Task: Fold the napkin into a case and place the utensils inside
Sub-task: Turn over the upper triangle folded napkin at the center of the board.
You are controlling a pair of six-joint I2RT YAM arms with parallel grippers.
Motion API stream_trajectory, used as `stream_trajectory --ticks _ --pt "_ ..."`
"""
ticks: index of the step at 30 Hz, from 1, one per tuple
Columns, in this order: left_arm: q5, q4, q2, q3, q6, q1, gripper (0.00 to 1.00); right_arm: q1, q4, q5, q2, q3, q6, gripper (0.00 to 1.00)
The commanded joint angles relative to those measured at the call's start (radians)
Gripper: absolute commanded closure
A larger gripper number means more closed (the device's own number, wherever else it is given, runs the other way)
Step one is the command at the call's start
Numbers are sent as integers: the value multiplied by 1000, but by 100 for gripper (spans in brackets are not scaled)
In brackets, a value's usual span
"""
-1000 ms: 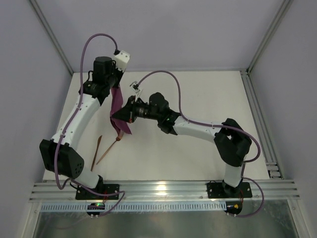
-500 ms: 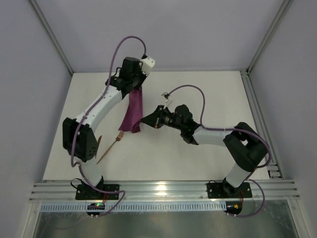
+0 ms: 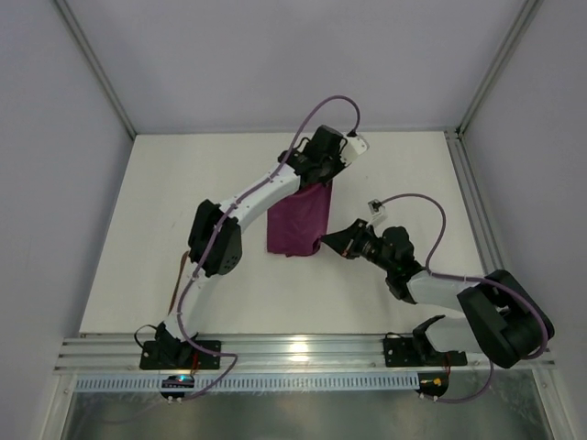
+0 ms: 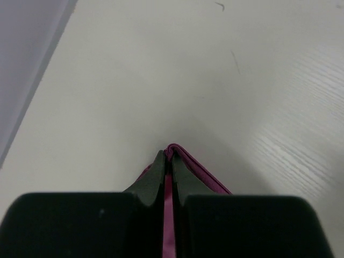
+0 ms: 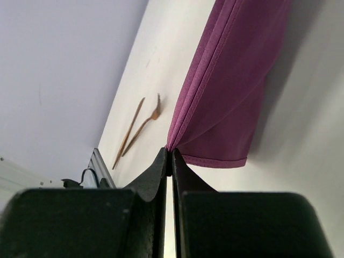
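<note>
Both the left gripper (image 4: 167, 158) and the right gripper (image 5: 168, 156) clamp edges of the napkin (image 3: 298, 220), a plain plum-purple cloth hanging doubled.

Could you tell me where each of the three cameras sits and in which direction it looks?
Top external: above, behind the bases, looking down at the table; both arms show, left gripper and right gripper pinching the napkin.
Left wrist: on that wrist, facing bare table past its shut fingers.
Right wrist: looks past its shut fingers toward the utensils.
Shared: all see the napkin.

matt cloth napkin (image 3: 298, 225), seemingly wooden utensils (image 5: 155, 114)
</note>
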Motion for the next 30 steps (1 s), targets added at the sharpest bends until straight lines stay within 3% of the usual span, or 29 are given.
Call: stream_trajectory --ticks 1,10,21,23,24,28,30 --pt "-24 64 60 83 35 -26 100 -6 -29 -40 -75 -82 -12 97" --pt "0 64 190 140 5 -93 100 -58 -139 54 -184 -210 -22 97" --pt "13 74 277 138 -20 -156 100 -60 -271 112 -209 -282 14 96" --pt "11 83 282 140 -23 -159 100 -58 -323 126 -218 -276 20 90" --pt "11 84 285 140 -26 -162 99 -58 -340 129 -235 -274 22 81" --pt "17 79 287 146 -40 -165 91 -58 -484 169 -333 -253 14 62" --pt "27 73 284 149 -46 -167 88 -58 -582 198 -393 -244 7 58"
